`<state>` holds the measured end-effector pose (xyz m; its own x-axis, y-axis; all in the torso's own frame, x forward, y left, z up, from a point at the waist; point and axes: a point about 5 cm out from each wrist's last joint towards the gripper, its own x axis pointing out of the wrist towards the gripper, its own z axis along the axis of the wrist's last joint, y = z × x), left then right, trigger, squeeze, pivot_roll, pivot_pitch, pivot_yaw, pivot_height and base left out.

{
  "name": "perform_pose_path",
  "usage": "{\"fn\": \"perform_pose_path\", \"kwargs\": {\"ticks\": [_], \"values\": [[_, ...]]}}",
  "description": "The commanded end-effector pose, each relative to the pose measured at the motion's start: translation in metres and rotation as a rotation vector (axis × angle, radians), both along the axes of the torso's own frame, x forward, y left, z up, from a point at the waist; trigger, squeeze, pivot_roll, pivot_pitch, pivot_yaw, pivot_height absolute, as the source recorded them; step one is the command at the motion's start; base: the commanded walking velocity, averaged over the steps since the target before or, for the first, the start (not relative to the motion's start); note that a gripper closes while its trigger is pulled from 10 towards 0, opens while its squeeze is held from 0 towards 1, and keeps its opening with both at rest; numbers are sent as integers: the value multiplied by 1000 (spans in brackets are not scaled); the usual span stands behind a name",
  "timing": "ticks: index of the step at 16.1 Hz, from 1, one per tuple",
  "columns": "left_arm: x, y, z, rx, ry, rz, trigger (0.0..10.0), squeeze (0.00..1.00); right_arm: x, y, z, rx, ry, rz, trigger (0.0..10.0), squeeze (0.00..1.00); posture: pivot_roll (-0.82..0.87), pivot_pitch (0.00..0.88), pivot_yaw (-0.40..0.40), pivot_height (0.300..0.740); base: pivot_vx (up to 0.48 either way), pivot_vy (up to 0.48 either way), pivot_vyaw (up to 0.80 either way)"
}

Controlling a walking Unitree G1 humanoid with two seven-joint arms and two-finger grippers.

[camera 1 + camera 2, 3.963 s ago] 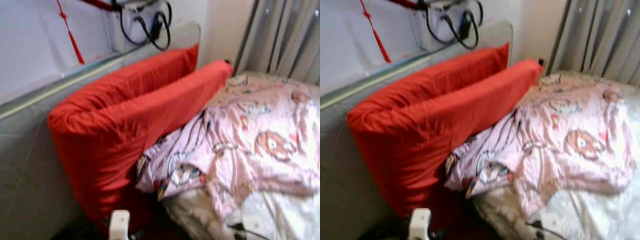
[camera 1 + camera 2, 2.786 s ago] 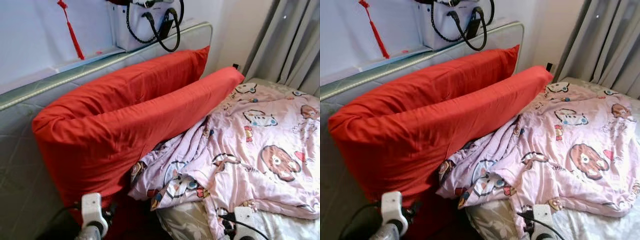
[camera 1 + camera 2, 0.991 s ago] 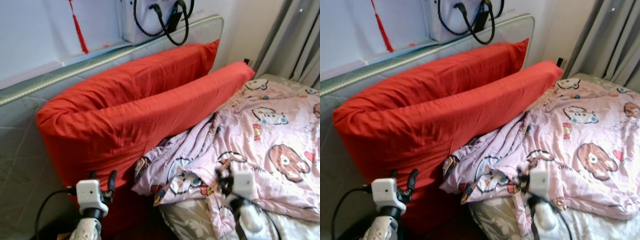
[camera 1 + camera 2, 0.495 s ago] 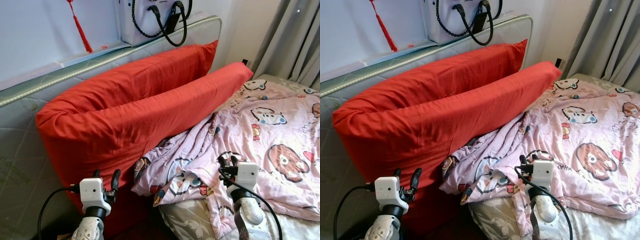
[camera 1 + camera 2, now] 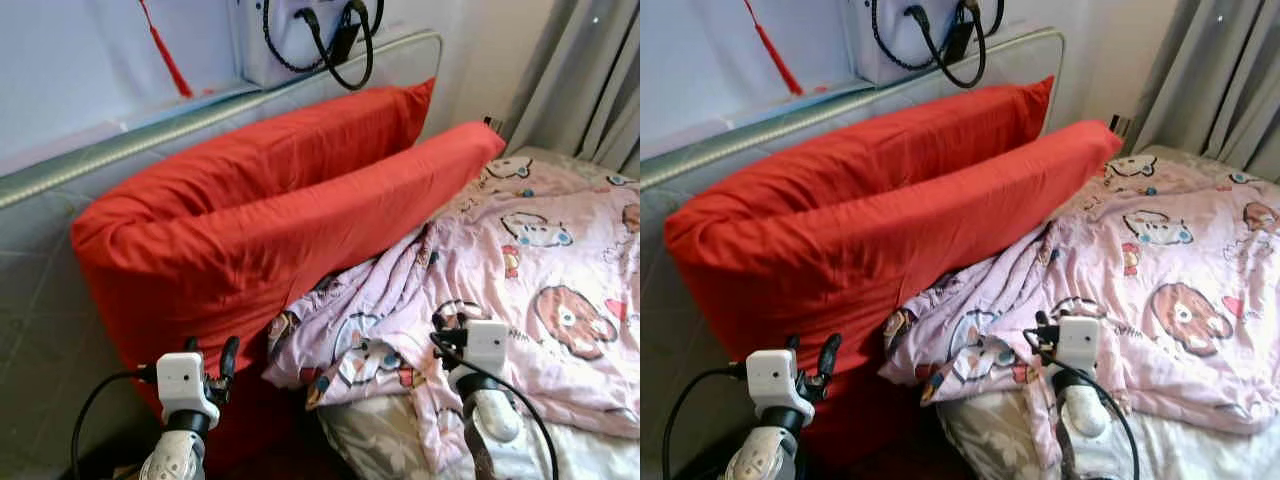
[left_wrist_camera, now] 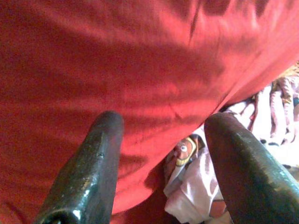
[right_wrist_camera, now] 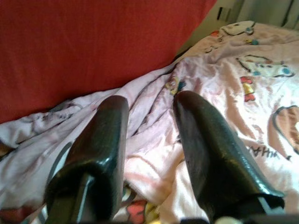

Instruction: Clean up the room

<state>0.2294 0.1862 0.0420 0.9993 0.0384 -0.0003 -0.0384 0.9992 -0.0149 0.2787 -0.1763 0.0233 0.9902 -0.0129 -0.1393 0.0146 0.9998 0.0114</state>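
One long red cushion, folded double, leans on the headboard. A pink cartoon-print blanket (image 5: 540, 260) lies crumpled on the bed, its edge bunched against the cushion. My left gripper (image 5: 212, 352) is open low at the cushion's near end, its fingers (image 6: 93, 172) close to the red fabric. My right gripper (image 5: 448, 325) is open just above the blanket's near edge, with the pink cloth under its fingers (image 7: 205, 144).
A grey padded headboard (image 5: 60, 300) runs along the left. On its top stands a white handbag (image 5: 300, 30) with black handles, beside a hanging red tassel (image 5: 165, 50). Grey curtains (image 5: 590, 80) hang at the far right. A patterned sheet (image 5: 370, 440) shows under the blanket.
Both arms have risen into view over the last seconds. In the last half second the grippers have hardly moved and the camera has shifted slightly.
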Motion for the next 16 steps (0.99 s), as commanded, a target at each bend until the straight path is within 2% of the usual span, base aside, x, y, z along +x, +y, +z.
{"fn": "perform_pose_path", "kwargs": {"ticks": [1, 16], "values": [[-2, 0, -1, 13, 16, -6, 10000, 0, 1, 3, 3, 8, -18, 5, 10000, 0, 95, 0, -26, 671, 0, 0, 0], [1, -2, 4, 9, 26, -24, 10000, 0, 1, 8, 0, 14, 8, 9, 10000, 0, 100, 0, -20, 671, 0, 0, 0]]}}
